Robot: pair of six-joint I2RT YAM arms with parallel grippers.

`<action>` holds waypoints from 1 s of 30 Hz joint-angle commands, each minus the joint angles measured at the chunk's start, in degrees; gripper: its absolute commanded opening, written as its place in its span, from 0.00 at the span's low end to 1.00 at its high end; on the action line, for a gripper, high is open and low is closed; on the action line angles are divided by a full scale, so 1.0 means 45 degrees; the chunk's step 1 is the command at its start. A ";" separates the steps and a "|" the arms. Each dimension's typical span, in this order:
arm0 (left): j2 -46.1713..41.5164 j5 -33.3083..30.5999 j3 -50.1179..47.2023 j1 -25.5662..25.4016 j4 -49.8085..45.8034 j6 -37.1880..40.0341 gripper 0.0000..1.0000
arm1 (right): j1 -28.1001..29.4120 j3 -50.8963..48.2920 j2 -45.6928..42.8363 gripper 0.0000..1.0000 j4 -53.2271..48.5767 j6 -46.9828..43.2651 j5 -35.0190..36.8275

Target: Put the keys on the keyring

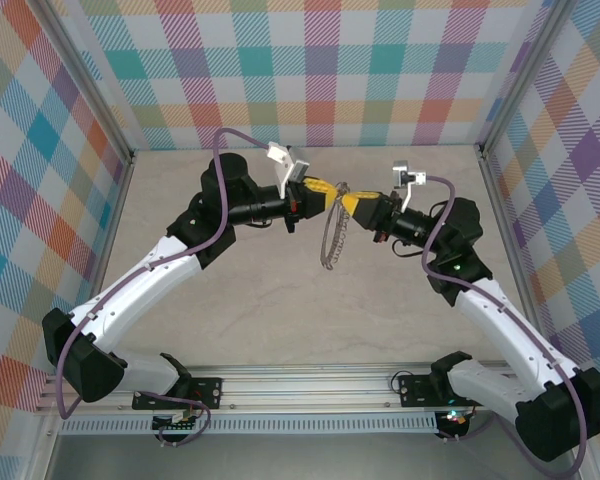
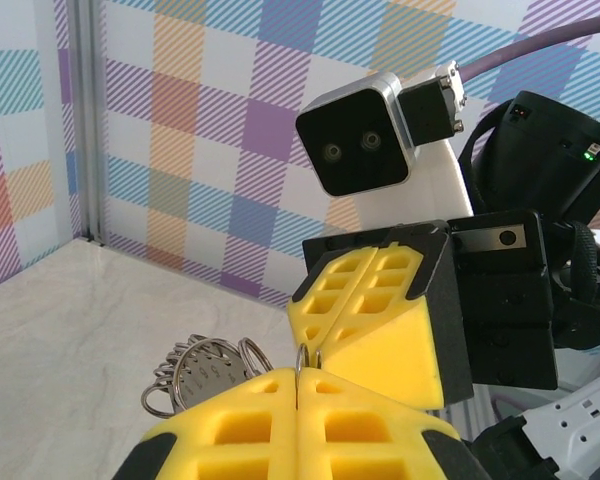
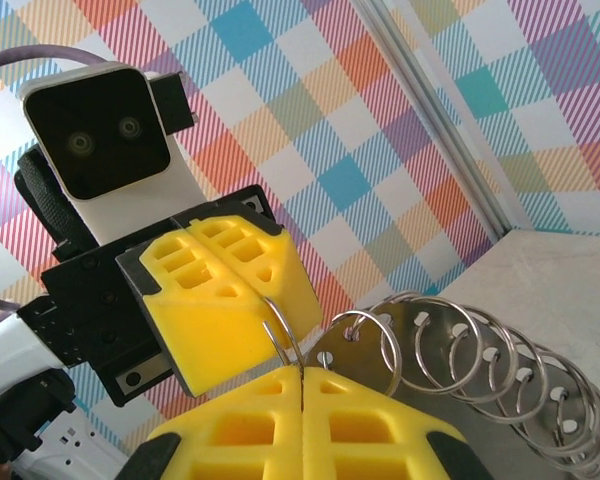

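Together, left tool point(image 1: 328, 190) and right tool point(image 1: 348, 201) pinch the keyring point(image 1: 332, 246).

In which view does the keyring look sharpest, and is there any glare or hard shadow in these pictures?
Right wrist view: the keyring is crisp, with small glints on its metal. Left wrist view: it looks smaller and softer, behind the left gripper. Top external view: even light, only faint soft shadows on the table.
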 commanded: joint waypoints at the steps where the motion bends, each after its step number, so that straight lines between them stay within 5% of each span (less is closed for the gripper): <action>1: -0.0296 -0.0248 0.0259 -0.0023 0.1294 -0.0175 0.00 | 0.0104 0.0451 0.0515 0.01 0.0051 0.0311 -0.1859; 8: -0.0301 -0.0444 0.0076 -0.0027 0.1217 -0.0066 0.00 | -0.0632 0.0266 -0.0511 0.34 -0.0873 -0.0018 -0.1635; 12: -0.0283 -0.0443 0.0008 -0.0029 0.1143 0.0009 0.00 | -0.1268 0.0293 -0.1192 0.45 -0.1429 -0.0100 -0.1533; 20: -0.0128 -0.0305 -0.0178 -0.0029 0.1323 -0.0190 0.00 | -0.1424 0.0730 -0.0891 0.55 -0.0908 0.0180 -0.0915; 30: 0.0102 0.0098 -0.0410 0.0012 0.1791 -0.0933 0.00 | -0.1425 0.0738 0.0677 0.57 0.1715 0.1420 -0.0847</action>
